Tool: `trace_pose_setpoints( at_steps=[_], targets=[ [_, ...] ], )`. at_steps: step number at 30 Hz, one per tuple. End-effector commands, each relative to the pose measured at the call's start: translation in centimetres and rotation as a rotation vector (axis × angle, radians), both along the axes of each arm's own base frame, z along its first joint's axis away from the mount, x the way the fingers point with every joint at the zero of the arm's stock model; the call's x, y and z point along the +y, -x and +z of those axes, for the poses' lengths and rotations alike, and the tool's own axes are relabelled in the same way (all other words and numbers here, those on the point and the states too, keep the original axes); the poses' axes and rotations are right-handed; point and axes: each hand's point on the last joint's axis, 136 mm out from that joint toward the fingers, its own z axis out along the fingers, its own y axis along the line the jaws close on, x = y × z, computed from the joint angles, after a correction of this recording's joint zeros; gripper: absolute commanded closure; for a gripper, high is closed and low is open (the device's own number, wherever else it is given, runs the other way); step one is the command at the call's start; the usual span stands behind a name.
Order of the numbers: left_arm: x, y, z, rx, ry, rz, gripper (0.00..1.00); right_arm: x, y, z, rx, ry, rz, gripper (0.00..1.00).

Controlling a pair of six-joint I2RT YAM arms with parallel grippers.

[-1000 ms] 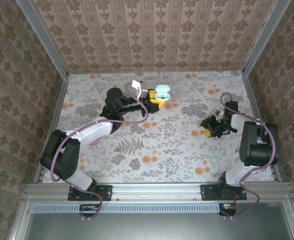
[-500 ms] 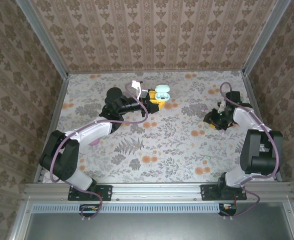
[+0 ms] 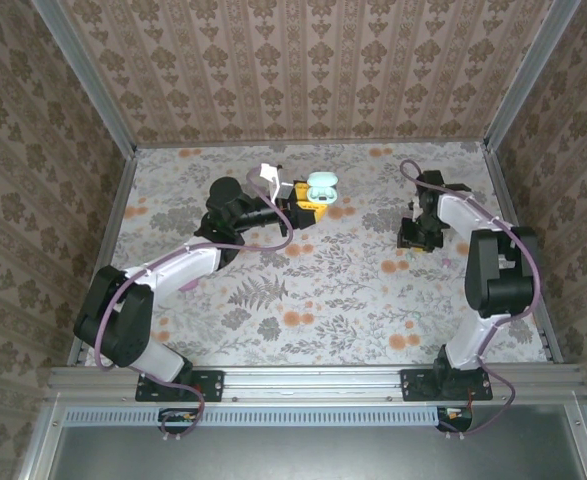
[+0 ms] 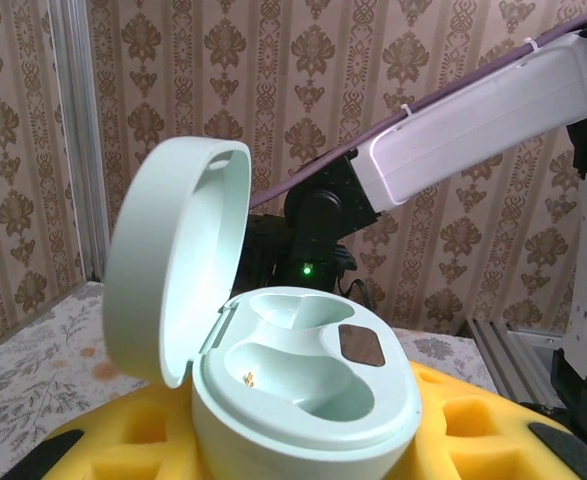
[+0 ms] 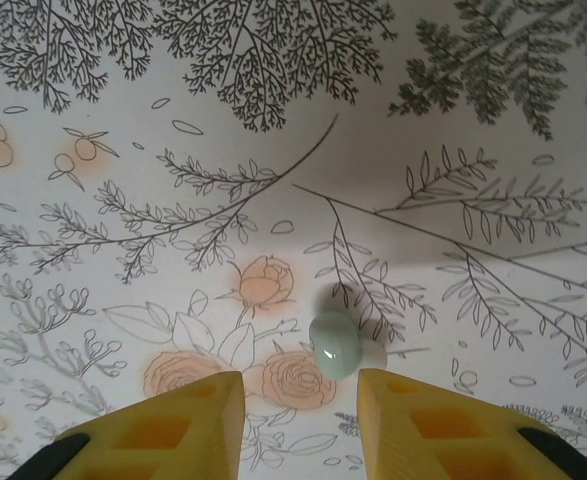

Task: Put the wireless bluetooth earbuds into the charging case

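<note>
The right gripper (image 5: 300,395) hangs over the table (image 5: 123,120), toward its right edge. Its fingers are apart and hold nothing. A small pale green earbud (image 5: 335,345) lies on the table just past the gap between them. Farther back, near the middle of the far edge, the left gripper (image 3: 308,200) squeezes the case (image 4: 303,390). The lid (image 4: 173,270) stands open.

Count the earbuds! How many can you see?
1. A mint earbud lies on the flowery table, just ahead of the open right gripper. The charging case held by the left gripper is open and its wells look empty. Another earbud may be hidden.
</note>
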Motion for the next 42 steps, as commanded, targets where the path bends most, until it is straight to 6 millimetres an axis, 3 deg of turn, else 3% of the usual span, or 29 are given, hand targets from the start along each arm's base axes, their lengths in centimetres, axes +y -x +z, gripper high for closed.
trace_pose_setpoints(
  at_steps=[1,15,42],
  targets=[
    [0.5,0.8,1.4,-0.049,0.02,0.003,0.69,-0.7,0.1,-0.1,0.045,0.092,0.055,0.63],
    [0.6,1.2,1.5,-0.053,0.02,0.006,0.69,-0.5,0.8,-2.0,0.134,0.122,0.075,0.65],
    [0.7,1.3,1.4,-0.054,0.013,0.007,0.69,-0.9,1.2,-3.5,0.183,0.159,0.083,0.74]
  ],
)
